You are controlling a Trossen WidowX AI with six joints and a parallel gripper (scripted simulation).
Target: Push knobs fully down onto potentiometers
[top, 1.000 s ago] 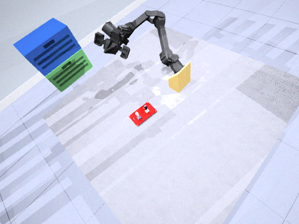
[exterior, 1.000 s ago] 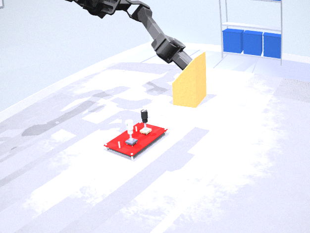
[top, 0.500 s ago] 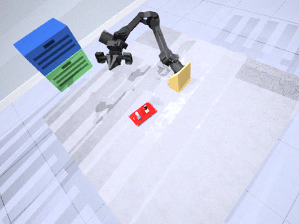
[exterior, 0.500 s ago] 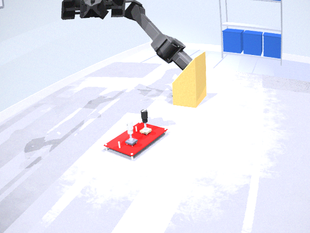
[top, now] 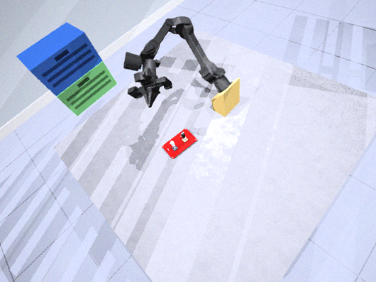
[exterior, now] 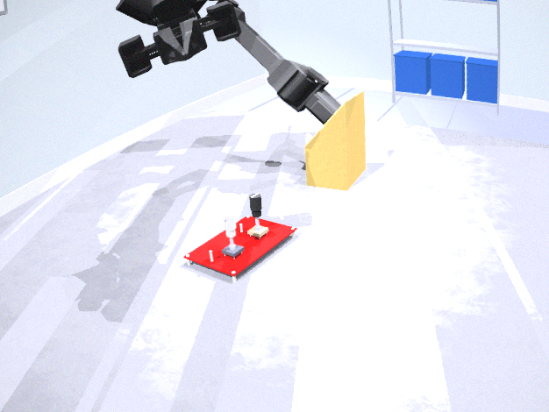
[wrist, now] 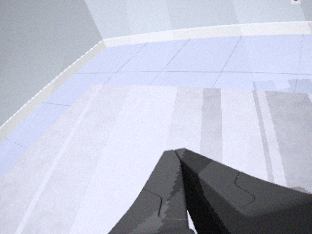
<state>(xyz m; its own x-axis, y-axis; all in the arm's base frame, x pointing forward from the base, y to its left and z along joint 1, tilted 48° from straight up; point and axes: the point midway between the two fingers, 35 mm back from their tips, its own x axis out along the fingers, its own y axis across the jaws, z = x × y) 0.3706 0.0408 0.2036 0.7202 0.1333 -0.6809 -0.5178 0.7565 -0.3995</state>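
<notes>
A red circuit board (top: 178,150) (exterior: 221,261) stands on short legs, well in from the table's edges. Its white knob (top: 172,142) (exterior: 229,226) and black knob (top: 183,134) (exterior: 255,205) perch high on their shafts (neither seated). The black gripper (top: 149,105) (exterior: 182,52) (wrist: 174,160) hangs above the table, fingertips together, holding nothing.
</notes>
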